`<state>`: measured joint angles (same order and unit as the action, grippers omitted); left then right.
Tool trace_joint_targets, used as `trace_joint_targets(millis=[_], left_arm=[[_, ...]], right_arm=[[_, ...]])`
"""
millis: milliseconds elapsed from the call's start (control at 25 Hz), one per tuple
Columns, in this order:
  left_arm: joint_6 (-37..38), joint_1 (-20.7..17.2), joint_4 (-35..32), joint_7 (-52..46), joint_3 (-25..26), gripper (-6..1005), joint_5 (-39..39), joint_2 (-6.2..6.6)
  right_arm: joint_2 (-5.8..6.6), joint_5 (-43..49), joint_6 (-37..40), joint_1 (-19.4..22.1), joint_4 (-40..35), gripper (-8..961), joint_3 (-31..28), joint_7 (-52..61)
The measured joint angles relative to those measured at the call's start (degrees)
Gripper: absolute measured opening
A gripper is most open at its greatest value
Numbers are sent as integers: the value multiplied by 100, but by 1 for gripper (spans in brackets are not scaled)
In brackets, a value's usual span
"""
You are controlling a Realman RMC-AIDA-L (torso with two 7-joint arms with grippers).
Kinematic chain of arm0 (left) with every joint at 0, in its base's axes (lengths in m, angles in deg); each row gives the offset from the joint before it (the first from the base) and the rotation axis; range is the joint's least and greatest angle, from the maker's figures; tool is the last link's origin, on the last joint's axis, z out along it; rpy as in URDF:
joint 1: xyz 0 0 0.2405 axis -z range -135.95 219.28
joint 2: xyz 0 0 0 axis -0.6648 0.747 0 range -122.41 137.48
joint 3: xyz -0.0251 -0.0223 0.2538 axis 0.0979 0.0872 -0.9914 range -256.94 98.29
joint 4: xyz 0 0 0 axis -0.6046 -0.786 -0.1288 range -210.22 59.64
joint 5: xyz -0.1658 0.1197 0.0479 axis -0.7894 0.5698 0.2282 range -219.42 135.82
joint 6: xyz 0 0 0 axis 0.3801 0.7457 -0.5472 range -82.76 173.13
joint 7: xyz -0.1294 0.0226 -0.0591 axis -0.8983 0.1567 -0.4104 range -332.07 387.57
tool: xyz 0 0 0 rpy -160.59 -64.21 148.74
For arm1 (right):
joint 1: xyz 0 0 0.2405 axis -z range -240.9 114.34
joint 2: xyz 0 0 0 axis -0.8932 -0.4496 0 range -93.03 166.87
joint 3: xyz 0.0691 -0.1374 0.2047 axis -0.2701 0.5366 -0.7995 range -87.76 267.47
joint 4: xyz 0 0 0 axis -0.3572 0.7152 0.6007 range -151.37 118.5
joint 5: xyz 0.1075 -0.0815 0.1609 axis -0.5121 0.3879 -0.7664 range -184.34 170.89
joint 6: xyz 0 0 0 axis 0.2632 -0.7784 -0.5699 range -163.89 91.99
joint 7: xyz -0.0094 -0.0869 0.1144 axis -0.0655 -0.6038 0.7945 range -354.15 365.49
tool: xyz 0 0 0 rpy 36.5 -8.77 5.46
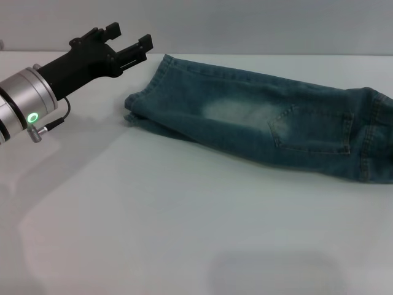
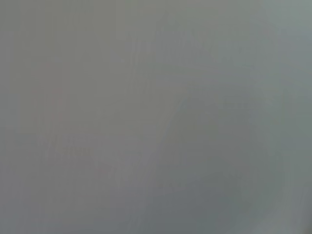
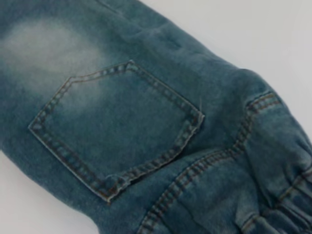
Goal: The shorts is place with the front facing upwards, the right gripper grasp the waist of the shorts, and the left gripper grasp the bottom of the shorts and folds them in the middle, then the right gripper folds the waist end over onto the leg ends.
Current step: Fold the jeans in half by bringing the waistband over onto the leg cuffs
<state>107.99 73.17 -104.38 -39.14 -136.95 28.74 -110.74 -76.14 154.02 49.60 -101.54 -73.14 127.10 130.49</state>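
Observation:
The denim shorts (image 1: 258, 117) lie folded lengthwise into one long strip across the far part of the table. A pale faded patch (image 1: 236, 109) and a stitched pocket (image 1: 316, 130) face up. The leg ends (image 1: 146, 83) point left and the gathered waist (image 1: 379, 132) runs off the right edge. My left gripper (image 1: 130, 35) hovers open and holding nothing, just left of the leg ends and apart from them. The right wrist view shows the pocket (image 3: 117, 131) and the ruffled waist (image 3: 287, 195) close up. My right gripper is out of view.
The white table (image 1: 184, 215) stretches in front of the shorts. A faint shadow (image 1: 270, 270) lies on it near the front edge. The left wrist view shows only plain grey surface.

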Motion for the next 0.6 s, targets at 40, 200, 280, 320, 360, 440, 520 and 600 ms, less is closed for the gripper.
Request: trace_joint_targets(millis=[40, 200, 280, 320, 360, 440, 520, 600], left_arm=[[5, -7, 12, 3, 5, 847, -11, -1], [5, -27, 12, 6, 6, 847, -43, -2], [5, -30, 12, 11, 6, 847, -47, -2], [5, -31, 12, 20, 6, 847, -50, -2], [5, -32, 12, 31, 6, 847, -52, -2], [-5, -37, 13, 65, 6, 847, -57, -7], [-13, -39, 15, 82, -5, 847, -58, -11], [-17, -39, 17, 90, -18, 847, -58, -12]], right_arm=[[-17, 0, -34, 0, 20, 579, 39, -5], [-68, 0, -139, 23, 38, 574, 128, -8], [-87, 0, -188, 45, 11, 572, 151, -11], [-94, 0, -202, 50, 1, 570, 152, -14], [-98, 0, -213, 57, -7, 569, 153, -22], [-101, 0, -216, 59, -8, 567, 155, -59], [-102, 4, -190, 60, -4, 564, 156, -90], [-102, 13, -153, 61, -4, 517, 159, -97]])
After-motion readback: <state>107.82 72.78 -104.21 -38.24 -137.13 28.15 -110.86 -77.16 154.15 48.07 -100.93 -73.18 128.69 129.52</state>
